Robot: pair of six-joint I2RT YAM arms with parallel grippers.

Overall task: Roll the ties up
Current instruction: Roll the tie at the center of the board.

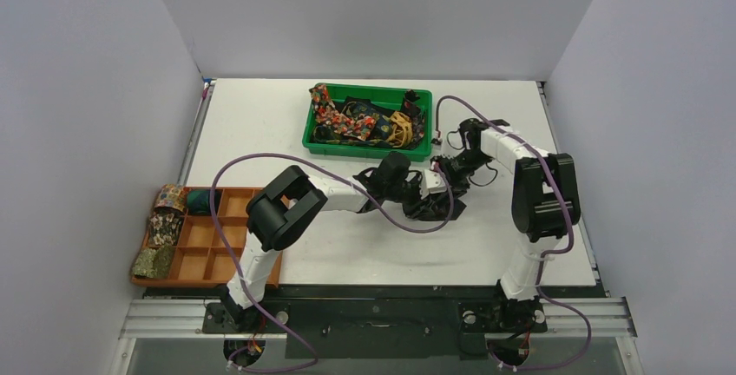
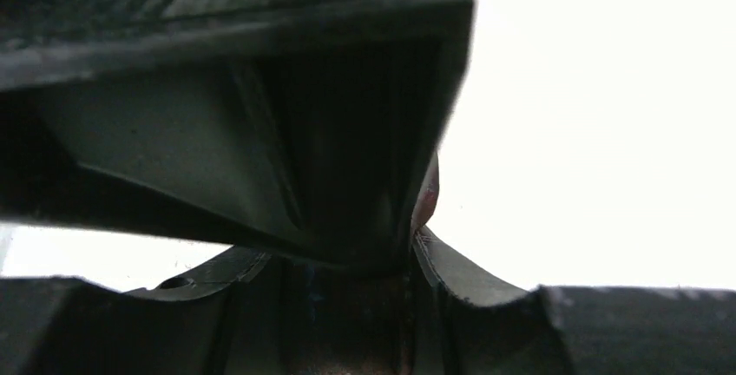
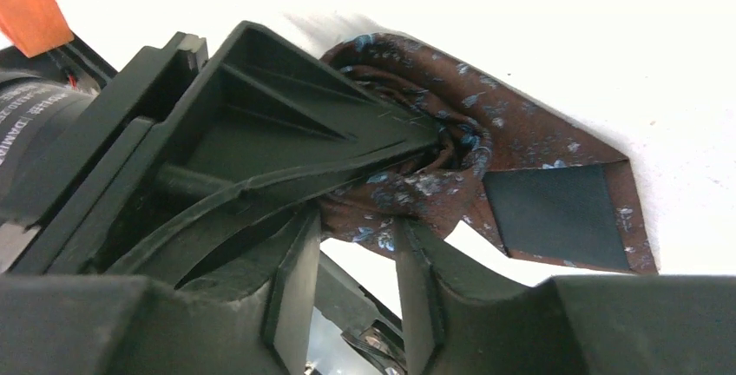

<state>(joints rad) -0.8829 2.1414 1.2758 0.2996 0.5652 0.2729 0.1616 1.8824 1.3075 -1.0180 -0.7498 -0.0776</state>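
Brown blue-flecked fabric necktie [image 3: 521, 123], bunched: left gripper [image 3: 423, 142] clamps its coil from nine o'clock. Right gripper [image 3: 354, 229], half-open at six o'clock, straddles a fold, grip unclear.

The top camera sat high up behind the two arms [image 1: 286, 210] and looked down from far back at the whole white table [image 1: 260, 123]. The right wrist camera sat low, looked down at the table and was very near the brown tie [image 3: 521, 132], which the top camera also saw in the middle. The left wrist camera was so near that dark shapes filled most of its view.
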